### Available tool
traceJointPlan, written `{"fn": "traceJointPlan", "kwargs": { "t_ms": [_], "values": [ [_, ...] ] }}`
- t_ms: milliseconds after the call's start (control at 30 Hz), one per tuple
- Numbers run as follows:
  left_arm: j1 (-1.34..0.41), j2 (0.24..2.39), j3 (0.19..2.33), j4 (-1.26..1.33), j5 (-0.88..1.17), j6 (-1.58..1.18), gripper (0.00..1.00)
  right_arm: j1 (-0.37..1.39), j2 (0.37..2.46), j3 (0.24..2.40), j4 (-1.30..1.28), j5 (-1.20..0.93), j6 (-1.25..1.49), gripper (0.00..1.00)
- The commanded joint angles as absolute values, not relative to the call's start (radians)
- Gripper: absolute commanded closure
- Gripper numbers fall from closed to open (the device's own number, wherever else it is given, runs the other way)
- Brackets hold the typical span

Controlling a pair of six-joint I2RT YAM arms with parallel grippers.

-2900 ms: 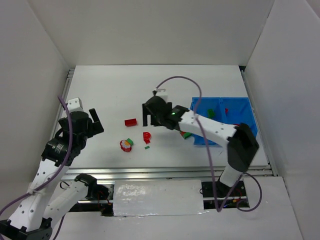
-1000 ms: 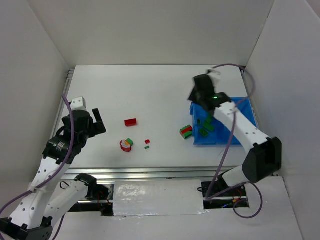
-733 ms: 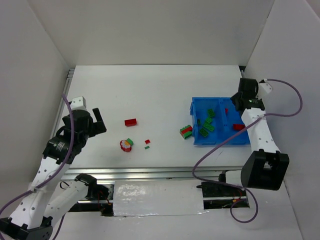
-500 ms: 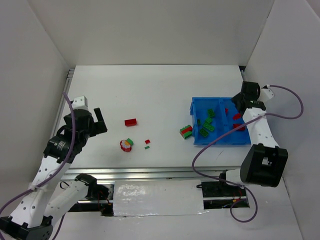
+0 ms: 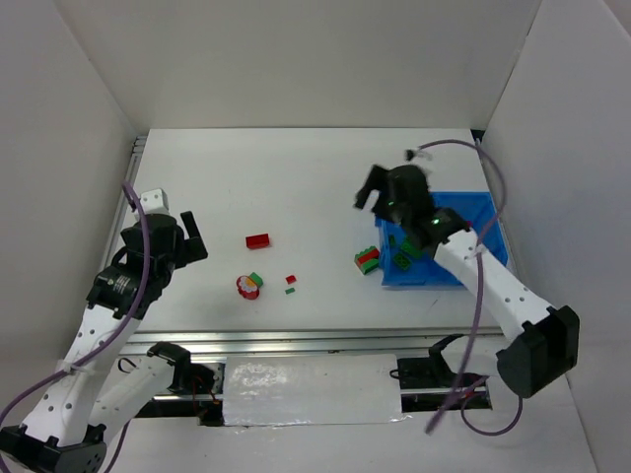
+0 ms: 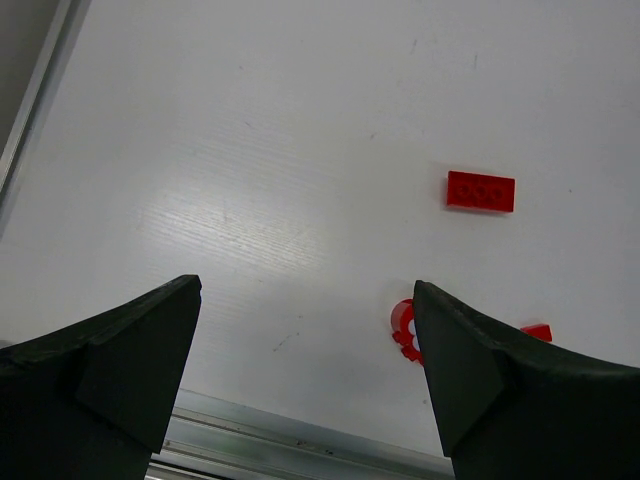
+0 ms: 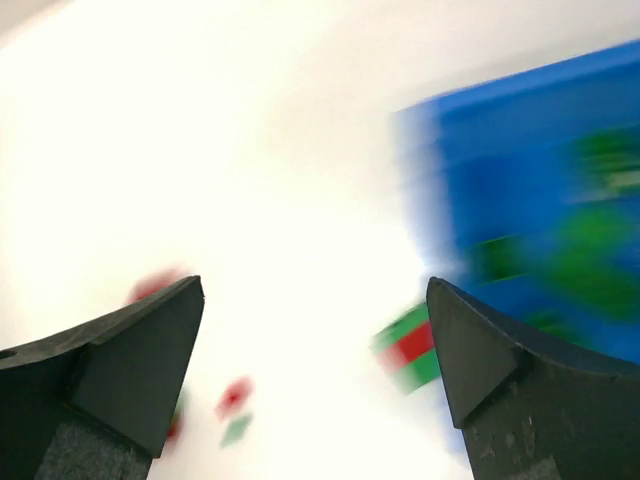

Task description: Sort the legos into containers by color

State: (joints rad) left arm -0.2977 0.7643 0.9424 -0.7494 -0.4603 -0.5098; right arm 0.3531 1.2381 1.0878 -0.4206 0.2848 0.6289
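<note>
Nearest the arm bases, the round red-white piece (image 5: 249,286) and two small bits, red (image 5: 291,280) and green (image 5: 290,291), lie unsorted. The left gripper (image 5: 190,235) hovers beside them, jaws apart and empty. Farther out sit the red brick (image 5: 258,240) and the red-green stack (image 5: 368,260), the latter just beside the blue bin (image 5: 434,280). The right gripper (image 5: 375,200) was over the bin's right compartment half a second ago. It has swung back over the table, jaws apart and empty: judged a drop completed, next pick pending. The left wrist view alone shows the brick's studs. The right wrist view is motion-blurred.
</note>
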Motion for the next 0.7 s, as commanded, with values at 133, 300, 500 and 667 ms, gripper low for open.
{"fn": "traceJointPlan", "kwargs": {
  "t_ms": [133,300,500,667],
  "values": [
    [-0.281,0.739,0.957,-0.75,-0.52,-0.543,0.0,0.898,1.449,1.155,-0.433,0.371,0.634,0.05],
    [-0.278,0.747,0.96,-0.752,-0.514,-0.54,0.0,1.04,1.79,1.412,-0.58,0.409,0.545,0.17],
    [-0.273,0.739,0.954,-0.742,-0.496,-0.531,0.0,1.078,1.924,1.436,-0.554,0.376,0.535,0.24],
    [-0.273,0.75,0.956,-0.736,-0.477,-0.52,0.0,1.075,1.928,1.413,-0.52,0.374,0.509,0.27]
  ]
}}
